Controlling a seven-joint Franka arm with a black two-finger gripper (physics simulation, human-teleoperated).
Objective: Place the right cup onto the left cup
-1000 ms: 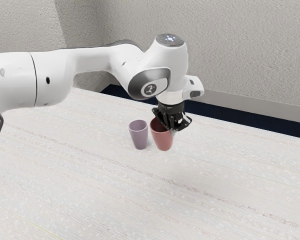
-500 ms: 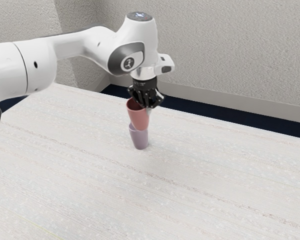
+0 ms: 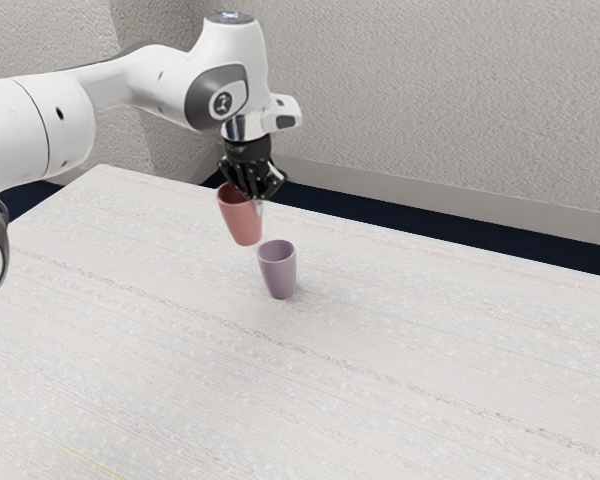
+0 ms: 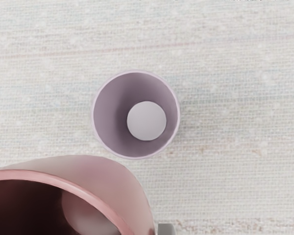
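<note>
Pinches the red cup [image 3: 240, 222] by its wall between the fingers [image 3: 259, 207], holding it aloft over the tabletop [image 3: 380, 420], higher than the upright purple cup [image 3: 279, 275] and toward the exterior view's left of it.

Smooth, matt purple cup [image 4: 107, 115]

From where I stand, I see bumpy gray walls [image 3: 430, 100] with a smooth, pale strip [image 3: 430, 203] along the bottom, and a dark blue floor [image 3: 430, 236] behind the table. The table [image 3: 380, 380] is very light, almost white, with thin reddish-brown lines running across it and a faint yellow one near the front. The light is soft and even, and one bit of wall toward the corner looks a little darker.
</note>
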